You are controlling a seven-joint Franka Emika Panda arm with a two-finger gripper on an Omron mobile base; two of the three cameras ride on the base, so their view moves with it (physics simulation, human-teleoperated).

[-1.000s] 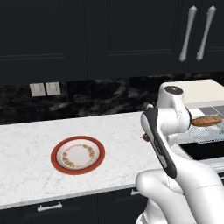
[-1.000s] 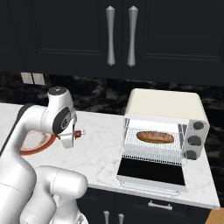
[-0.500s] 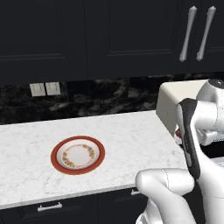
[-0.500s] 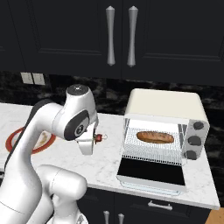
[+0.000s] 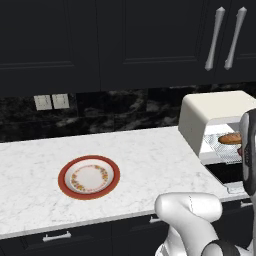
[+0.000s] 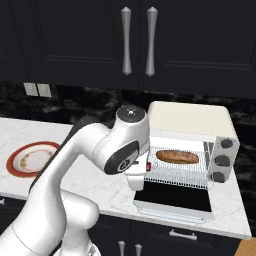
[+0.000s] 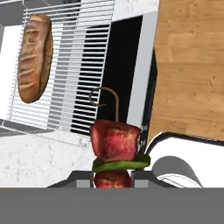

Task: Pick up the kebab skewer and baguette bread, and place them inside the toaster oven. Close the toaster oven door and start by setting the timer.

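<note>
The kebab skewer [image 7: 114,144], red chunks with a green slice between them, lies level between my fingertips; my gripper [image 7: 113,180] is shut on it. A red bit of the kebab skewer [image 6: 148,166] shows at the left front of the toaster oven [image 6: 190,120], just above its lowered door [image 6: 172,196]. The baguette bread [image 6: 177,157] lies on the wire rack [image 7: 83,65] inside the oven. From the hand view the baguette bread [image 7: 35,57] is upper left, and the skewer hangs over the door's dark glass [image 7: 120,65]. The toaster oven [image 5: 215,117] stands at the counter's right end.
An orange-rimmed plate [image 5: 89,177] sits bare on the white marble counter [image 5: 145,160], far left of the oven. Dark upper cabinets with silver handles [image 6: 136,41] hang above. The oven's knobs [image 6: 222,152] are on its right side. Wood floor [image 7: 192,65] lies beyond the counter edge.
My arm has swung right from over the counter to the front of the open toaster oven, carrying the kebab skewer. Baguette and plate have not moved.
</note>
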